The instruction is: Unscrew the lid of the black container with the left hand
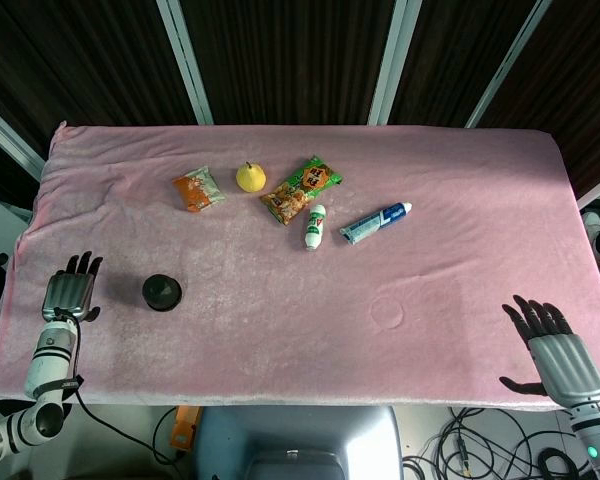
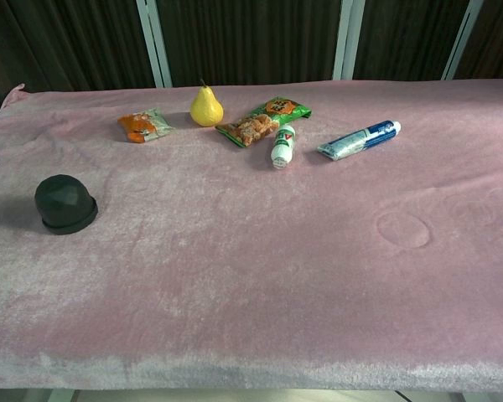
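The pink cloth-covered table (image 2: pixel 260 285) fills the near foreground of the chest view and carries everything else. Over its near right corner in the head view hangs the right hand (image 1: pixel 552 350), back upward, fingers spread and thumb out to the side, holding nothing. The left hand (image 1: pixel 72 290) sits at the near left edge, fingers pointing away from the robot and slightly apart, empty; only a dark fingertip of it seems to show at the left border of the chest view.

The black container (image 1: pixel 162 292) stands upright on the cloth just right of the left hand, apart from it, its domed faceted lid (image 2: pixel 64 198) on top.

Well beyond it, toward the far side, lies a loose row of items. The green and orange snack bag (image 1: pixel 300 188) lies flat near the middle. Right of it lies the blue and white tube (image 1: pixel 375 222), angled. At the left of the row is the small orange packet (image 1: pixel 197 188), and between it and the snack bag stands the yellow pear (image 2: pixel 205 107). The small white bottle (image 1: pixel 315 226) lies on its side just beside the snack bag's near end
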